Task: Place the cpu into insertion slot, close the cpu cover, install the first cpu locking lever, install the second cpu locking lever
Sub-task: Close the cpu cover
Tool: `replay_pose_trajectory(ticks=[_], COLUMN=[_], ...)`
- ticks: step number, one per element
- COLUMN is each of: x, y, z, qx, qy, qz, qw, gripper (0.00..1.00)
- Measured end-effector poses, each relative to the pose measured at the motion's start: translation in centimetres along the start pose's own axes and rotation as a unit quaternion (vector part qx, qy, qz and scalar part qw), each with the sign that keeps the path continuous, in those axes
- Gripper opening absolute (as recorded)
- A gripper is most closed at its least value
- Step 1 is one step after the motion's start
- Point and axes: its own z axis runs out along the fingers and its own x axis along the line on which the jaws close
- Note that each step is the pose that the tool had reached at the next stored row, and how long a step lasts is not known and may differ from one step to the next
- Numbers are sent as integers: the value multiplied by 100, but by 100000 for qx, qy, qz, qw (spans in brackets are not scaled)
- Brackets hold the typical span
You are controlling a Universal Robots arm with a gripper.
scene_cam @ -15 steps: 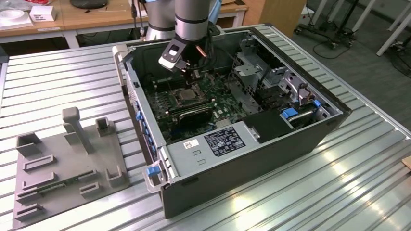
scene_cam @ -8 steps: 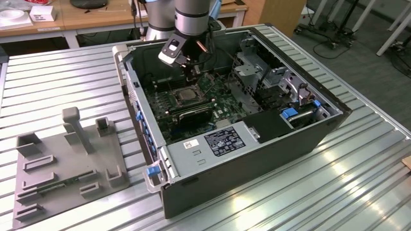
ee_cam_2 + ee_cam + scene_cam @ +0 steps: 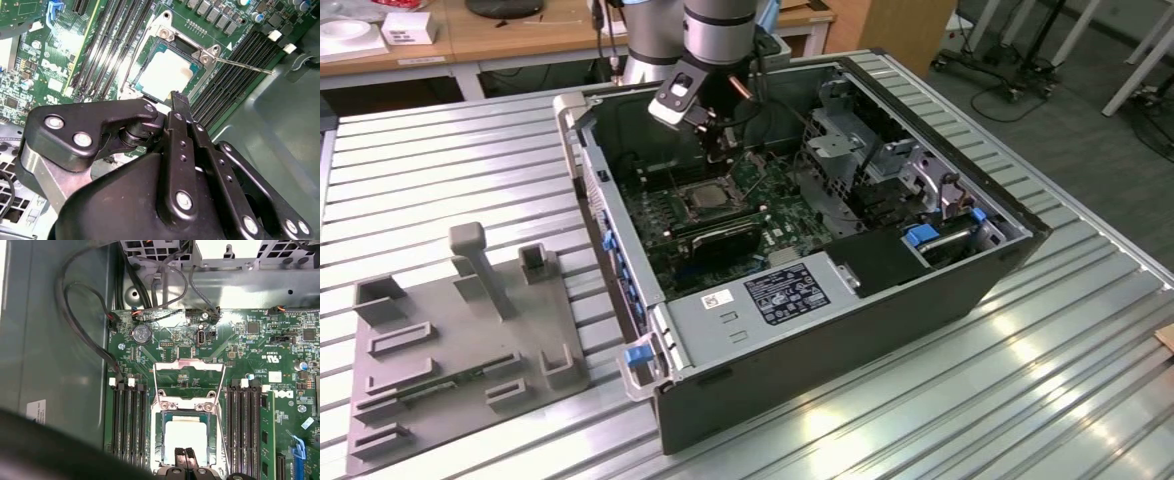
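Tool (image 3: 185, 455), seemingly pinched together, hangs over cpu (image 3: 186, 434) seated in socket, cpu cover (image 3: 172, 404) open.

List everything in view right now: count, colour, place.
table: one, silvery slatted, under the computer case.
computer case: one, black and grey, open on the table.
fixture plate: one, grey, exterior view's left of the case.
motherboard: one, green, inside the case.
cpu cover: one, silvery, standing open at the socket's end.
cpu: one, pale silver, in the socket.
levers: two, silvery rods, one on each side of the socket.
memory slots: two banks, black, flanking the cpu.
arm: one, silver-grey, reaching into the case.
gripper: one, black, shut, tips at the cpu's edge.
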Motion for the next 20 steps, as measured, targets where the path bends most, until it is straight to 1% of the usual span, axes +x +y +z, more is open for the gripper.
replay_pose_trajectory(ticks=[5,12,17,20], x=[1,2,3,3], y=[1,1,3,3], z=[-34,-39,-91,-92], qx=[1,-3,24,21], qy=[1,7,-4,-48], qz=[1,1,1,0], qw=[100000,100000,100000,100000], gripper=[11,11,11,11])
